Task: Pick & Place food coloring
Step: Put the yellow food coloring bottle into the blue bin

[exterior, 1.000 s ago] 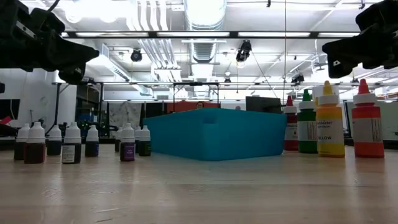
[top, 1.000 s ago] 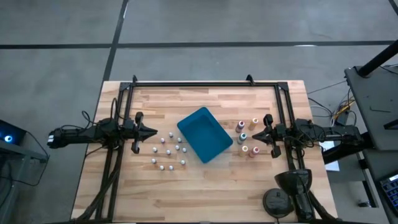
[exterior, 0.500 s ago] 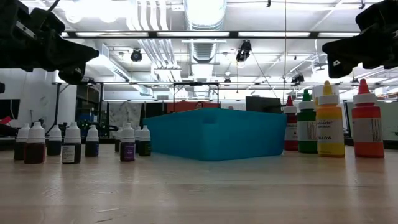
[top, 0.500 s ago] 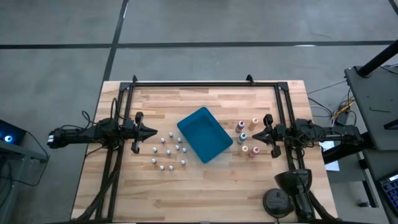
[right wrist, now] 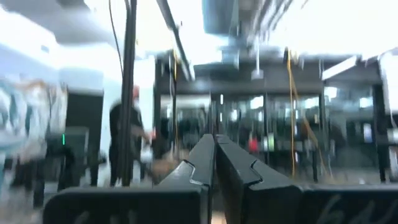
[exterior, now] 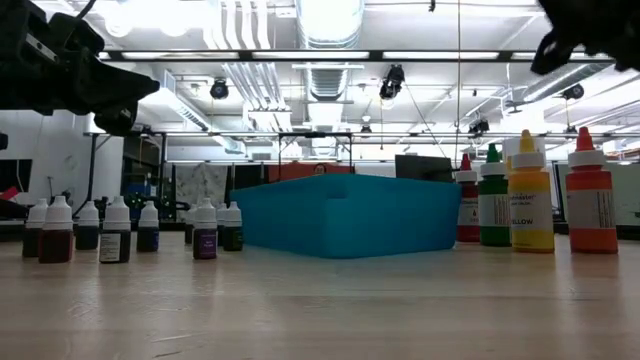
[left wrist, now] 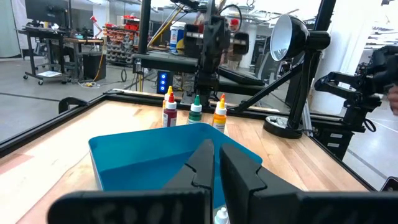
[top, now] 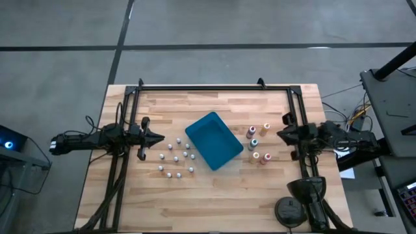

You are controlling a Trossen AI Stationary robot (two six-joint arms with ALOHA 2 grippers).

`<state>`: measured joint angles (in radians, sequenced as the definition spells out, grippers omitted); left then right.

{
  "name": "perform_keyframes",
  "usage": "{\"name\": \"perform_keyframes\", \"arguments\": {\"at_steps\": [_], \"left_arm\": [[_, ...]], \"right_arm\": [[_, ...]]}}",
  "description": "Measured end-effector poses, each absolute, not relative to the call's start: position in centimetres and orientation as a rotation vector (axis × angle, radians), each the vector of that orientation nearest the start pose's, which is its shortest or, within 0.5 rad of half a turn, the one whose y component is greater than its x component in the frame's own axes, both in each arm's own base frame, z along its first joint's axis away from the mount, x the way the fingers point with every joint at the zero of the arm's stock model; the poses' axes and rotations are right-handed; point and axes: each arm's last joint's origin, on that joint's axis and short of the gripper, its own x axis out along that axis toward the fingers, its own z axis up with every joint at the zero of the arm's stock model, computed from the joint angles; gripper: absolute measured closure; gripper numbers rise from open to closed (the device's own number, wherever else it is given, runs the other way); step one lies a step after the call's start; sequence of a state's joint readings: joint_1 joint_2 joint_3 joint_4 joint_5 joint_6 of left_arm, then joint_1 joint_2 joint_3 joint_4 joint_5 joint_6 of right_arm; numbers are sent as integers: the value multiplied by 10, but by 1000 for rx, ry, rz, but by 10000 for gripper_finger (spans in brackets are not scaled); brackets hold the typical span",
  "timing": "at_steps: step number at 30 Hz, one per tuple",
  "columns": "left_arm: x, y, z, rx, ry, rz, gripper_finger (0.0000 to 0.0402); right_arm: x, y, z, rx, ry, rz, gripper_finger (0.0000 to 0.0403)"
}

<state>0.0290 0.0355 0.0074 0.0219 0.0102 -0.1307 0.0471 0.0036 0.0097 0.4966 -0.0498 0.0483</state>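
Right tool (top: 283,135) has lifted; tray (top: 214,140) holds nothing.

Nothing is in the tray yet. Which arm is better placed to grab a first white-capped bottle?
Left. Its shut end effector hovers beside the white-capped bottles, on the same side of the blue tray. The right end effector, also shut, sits across the tray, nearer the taller coloured-top bottles.
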Motion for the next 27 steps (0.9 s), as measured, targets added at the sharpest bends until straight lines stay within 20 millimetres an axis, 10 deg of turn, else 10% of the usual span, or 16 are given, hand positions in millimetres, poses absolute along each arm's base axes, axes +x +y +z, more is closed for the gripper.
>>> {"name": "perform_keyframes", "arguments": {"at_steps": [27], "left_arm": [[99,3,165,-131,5,19,402]], "right_arm": [[-2,-4,311,131,-1425,-81,394]]}}
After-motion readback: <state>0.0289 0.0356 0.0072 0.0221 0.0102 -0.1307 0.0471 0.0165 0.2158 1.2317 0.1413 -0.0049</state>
